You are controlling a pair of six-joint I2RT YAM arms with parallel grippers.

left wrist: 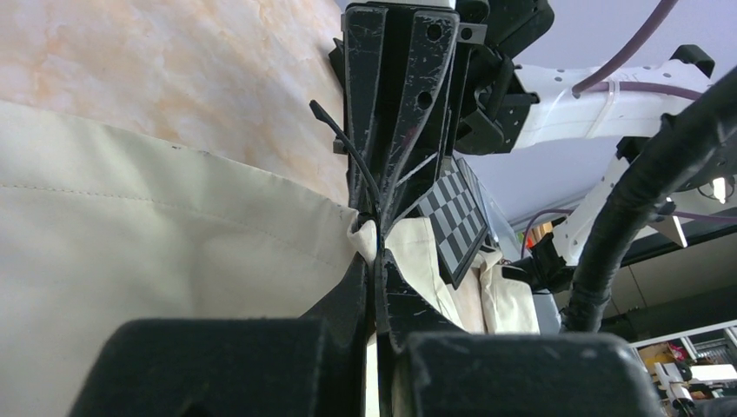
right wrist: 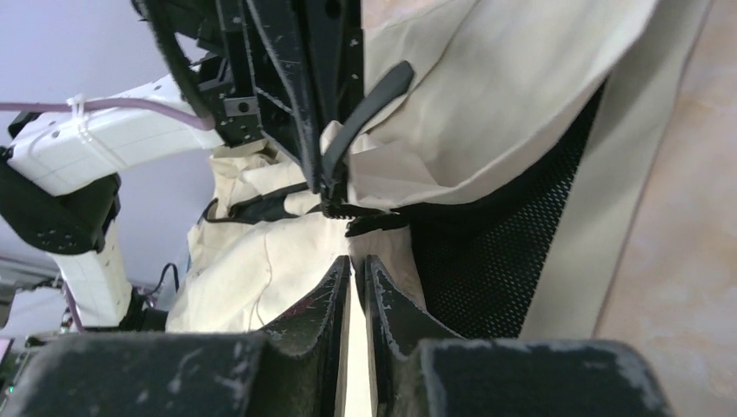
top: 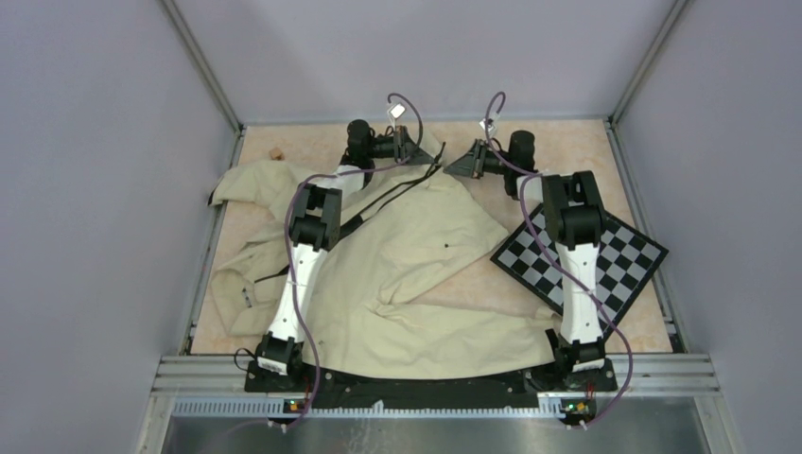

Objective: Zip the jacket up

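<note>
The left gripper (left wrist: pixel 375 265) was pinched shut on the jacket's (top: pixel 416 274) front edge, with cream cloth and a thin black strip bunched right at its tips. Nose to nose with it, the right gripper (right wrist: pixel 356 265) had its fingers a narrow slit apart, and nothing showed between them. Its tips sat just short of the zipper (right wrist: pixel 372 224), whose black toothed end showed below the left gripper's hold. A black strap (right wrist: pixel 369 104) stuck out beside that hold; whether it was a pull or a loop I could not tell.

The two grippers met at the far middle of the table (top: pixel 567 142), over the jacket's far end. The jacket lay spread and wrinkled across most of the table, its near edge by the arm bases. One flap was turned back to show black mesh lining (right wrist: pixel 495 234). A checkerboard (top: pixel 615 270) lay just beside the jacket's right edge.

The jacket looked light and limp, so it would likely sag, bunch and slide on the smooth table if tugged by the cloth alone. The zipper tape seemed the only part with some stiffness. One hold would best go on the tape close to the teeth, to keep it taut. The other would go squarely on the pull, which looked small and apt to slip from a loose pinch.
</note>
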